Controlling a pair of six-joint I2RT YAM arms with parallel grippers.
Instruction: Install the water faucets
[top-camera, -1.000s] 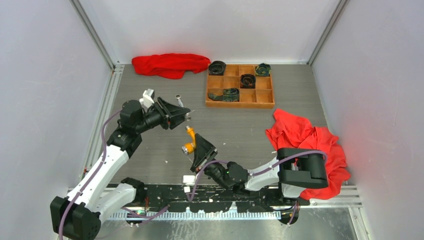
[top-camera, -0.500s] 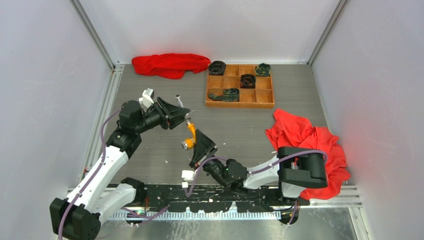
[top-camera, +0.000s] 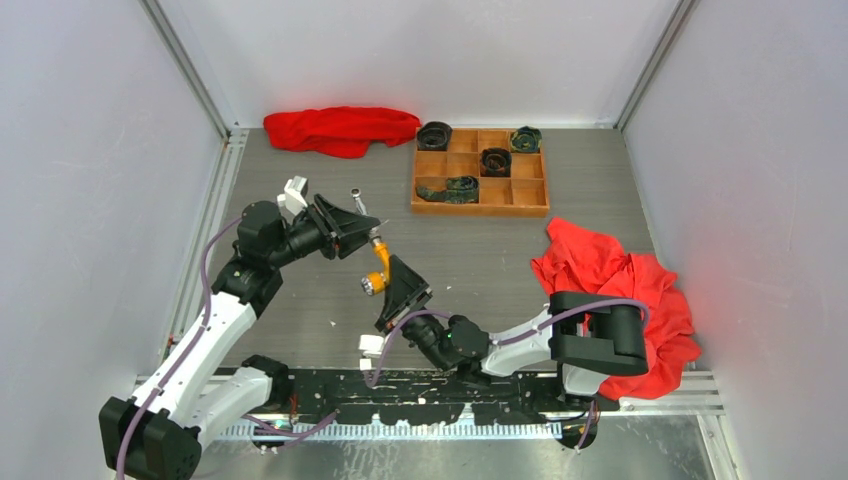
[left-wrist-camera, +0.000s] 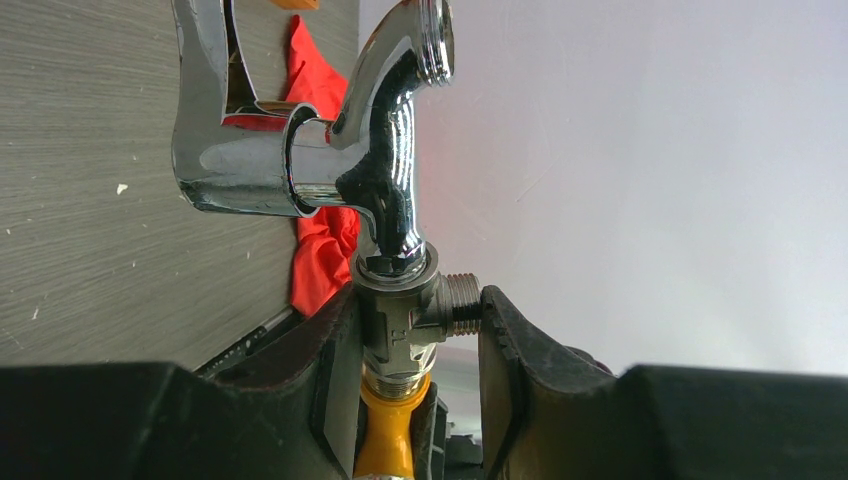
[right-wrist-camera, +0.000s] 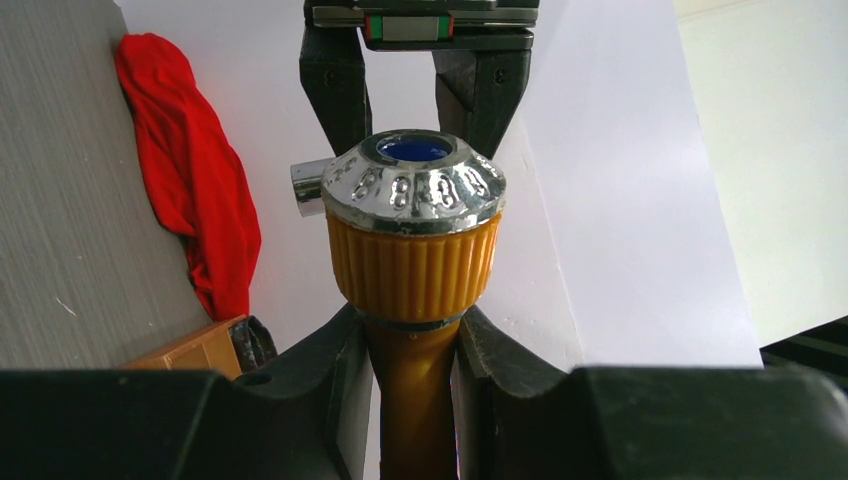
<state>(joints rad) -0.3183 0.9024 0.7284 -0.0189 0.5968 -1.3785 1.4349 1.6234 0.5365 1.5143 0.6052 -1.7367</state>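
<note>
Held over the table's middle, the silver water faucet (left-wrist-camera: 385, 170), chrome with a flat handle, has its valve body clamped in my left gripper (left-wrist-camera: 415, 325). In the top view this gripper (top-camera: 368, 230) points right with the silver faucet (top-camera: 357, 195) sticking out. My right gripper (right-wrist-camera: 412, 350) is shut on the neck of the orange-yellow water faucet (right-wrist-camera: 413, 255), just under its ribbed nut. In the top view the right gripper (top-camera: 388, 278) holds the orange faucet (top-camera: 379, 262) up against the silver one. The orange tube (left-wrist-camera: 392, 435) meets the silver valve's threaded lower end.
A wooden divided tray (top-camera: 480, 210) with dark rolled items stands at the back right. One red cloth (top-camera: 340, 128) lies at the back left, another (top-camera: 620, 285) at the right by the right arm's base. Grey walls close in three sides.
My right gripper has carried the orange faucet up and to the left until its end meets the silver faucet. The left gripper has barely moved.
</note>
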